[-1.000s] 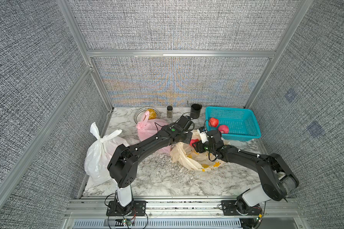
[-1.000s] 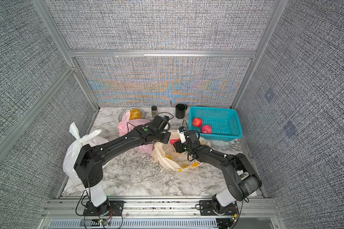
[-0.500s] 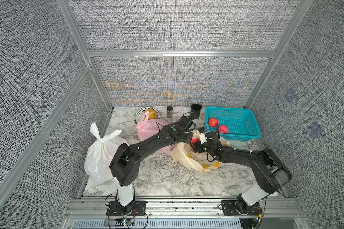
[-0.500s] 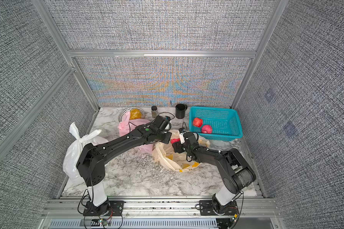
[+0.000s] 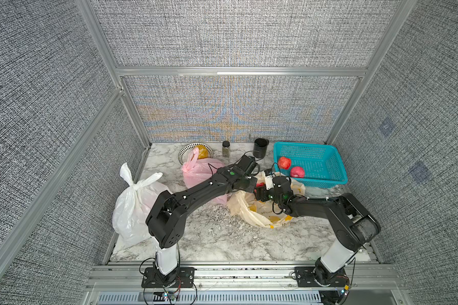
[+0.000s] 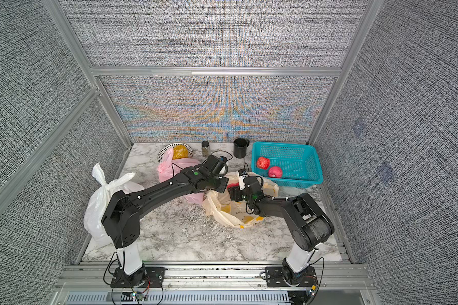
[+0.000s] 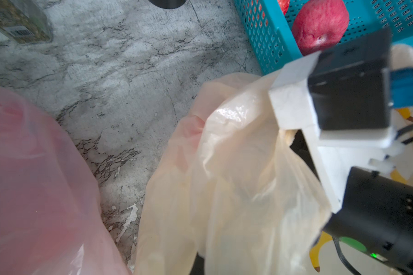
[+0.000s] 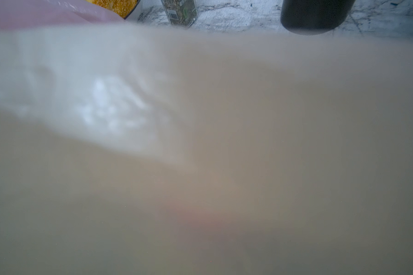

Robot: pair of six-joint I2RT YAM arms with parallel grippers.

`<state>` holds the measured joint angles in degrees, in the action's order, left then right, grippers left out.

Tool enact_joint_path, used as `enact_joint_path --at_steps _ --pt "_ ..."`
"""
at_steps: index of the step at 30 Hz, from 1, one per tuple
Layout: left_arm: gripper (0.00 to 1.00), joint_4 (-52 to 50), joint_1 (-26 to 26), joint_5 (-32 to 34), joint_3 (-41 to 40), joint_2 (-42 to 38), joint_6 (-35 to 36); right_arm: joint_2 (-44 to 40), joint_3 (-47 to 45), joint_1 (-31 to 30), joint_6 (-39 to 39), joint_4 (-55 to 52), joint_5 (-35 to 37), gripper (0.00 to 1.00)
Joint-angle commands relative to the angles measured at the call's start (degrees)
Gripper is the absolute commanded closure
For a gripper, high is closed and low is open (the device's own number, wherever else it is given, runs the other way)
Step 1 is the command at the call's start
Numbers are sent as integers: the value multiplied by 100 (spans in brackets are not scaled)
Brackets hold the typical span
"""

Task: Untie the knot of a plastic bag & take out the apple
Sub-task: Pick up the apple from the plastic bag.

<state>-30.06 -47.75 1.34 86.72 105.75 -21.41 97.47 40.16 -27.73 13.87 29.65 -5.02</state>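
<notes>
The cream plastic bag lies open at mid-table, its knot undone. My left gripper is shut on the bag's raised rim, and the film hangs from its jaws in the left wrist view. My right gripper reaches into the bag's mouth. A red patch of the apple shows just above its jaws. Bag film fills the right wrist view with only a faint red blur, so its jaws are hidden.
A teal basket at the back right holds two red apples. A tied pink bag and a tied white bag stand to the left. A black cup, a spice jar and a plate line the back wall.
My right gripper has shifted a little left, further into the bag's mouth, and its elbow has folded in. The left arm has held its place with the rim.
</notes>
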Motion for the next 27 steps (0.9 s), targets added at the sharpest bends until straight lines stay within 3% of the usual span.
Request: enact_joint_path --at_steps 1,4,7,22,27 --pt "100 62 5 -27 -23 -37 -5 -19 -35 3 46 267 17 30" --pt "100 73 9 -25 -29 -37 -15 -61 -93 4 38 300 -23 37" --pt "100 71 7 -3 -32 -37 -5 -118 -85 0 -2 208 -103 38" --pt "100 89 10 24 -50 -2 14 -1196 -497 -167 -125 -818 -476 40" --pt "100 146 6 44 -72 -21 12 -1029 -333 -170 -42 -776 -351 38"
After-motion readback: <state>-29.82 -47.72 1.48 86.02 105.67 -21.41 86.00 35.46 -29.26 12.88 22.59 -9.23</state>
